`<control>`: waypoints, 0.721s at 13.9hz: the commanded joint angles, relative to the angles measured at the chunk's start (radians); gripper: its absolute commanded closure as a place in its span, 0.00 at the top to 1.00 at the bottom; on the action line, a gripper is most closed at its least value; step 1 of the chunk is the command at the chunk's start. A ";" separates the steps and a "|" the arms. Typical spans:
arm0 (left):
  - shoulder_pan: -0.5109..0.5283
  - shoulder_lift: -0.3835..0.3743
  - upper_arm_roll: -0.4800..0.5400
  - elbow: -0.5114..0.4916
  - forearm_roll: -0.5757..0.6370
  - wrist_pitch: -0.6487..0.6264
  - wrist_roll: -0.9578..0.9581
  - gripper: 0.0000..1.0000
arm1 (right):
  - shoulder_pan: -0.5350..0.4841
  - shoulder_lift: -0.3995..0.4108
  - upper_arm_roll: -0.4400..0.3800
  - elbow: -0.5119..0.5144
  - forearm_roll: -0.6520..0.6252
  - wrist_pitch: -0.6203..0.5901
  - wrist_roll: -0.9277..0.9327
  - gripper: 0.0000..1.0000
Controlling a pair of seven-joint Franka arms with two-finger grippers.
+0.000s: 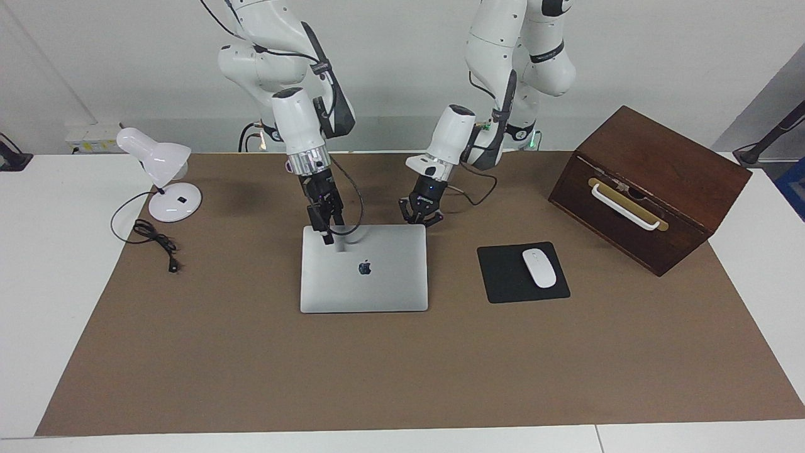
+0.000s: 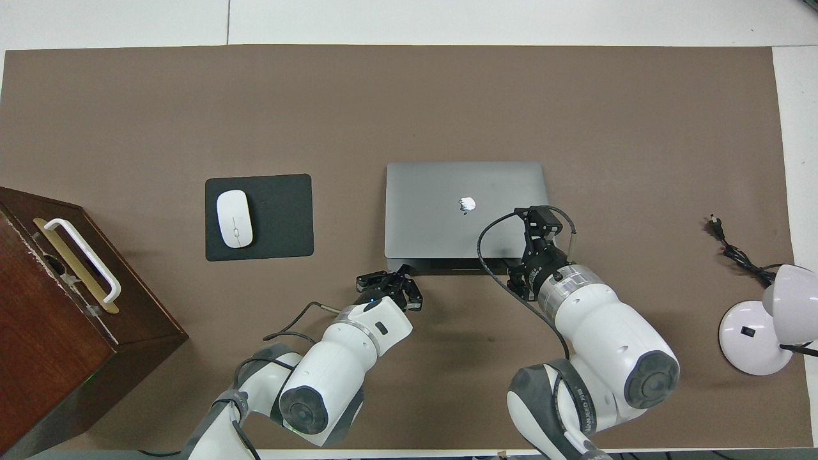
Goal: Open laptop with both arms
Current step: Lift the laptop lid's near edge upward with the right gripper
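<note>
Brown mat — both arms low at laptop

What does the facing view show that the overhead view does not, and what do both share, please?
Only the facing view shows the wall and the arms' upper links. Only the overhead view shows the dark gap along the laptop's edge nearest the robots. Both show the mouse, lamp, wooden box, the left tool and the right tool.

Laptop with lid partly raised, on the brown table. My right claw over its lid, at the corner nearest me. My left claw at the other near corner, fingertips together. Mouse on black pad beside the laptop.
</note>
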 commanded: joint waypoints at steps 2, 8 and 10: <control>0.025 0.063 -0.003 0.035 -0.018 0.018 0.007 0.00 | -0.017 0.009 0.005 0.039 0.002 0.010 -0.038 0.98; 0.025 0.073 -0.003 0.035 -0.018 0.018 0.007 0.00 | -0.017 0.009 0.005 0.082 0.002 0.009 -0.058 0.98; 0.025 0.073 -0.003 0.035 -0.018 0.018 0.007 0.00 | -0.018 0.009 0.003 0.086 0.002 0.009 -0.078 0.98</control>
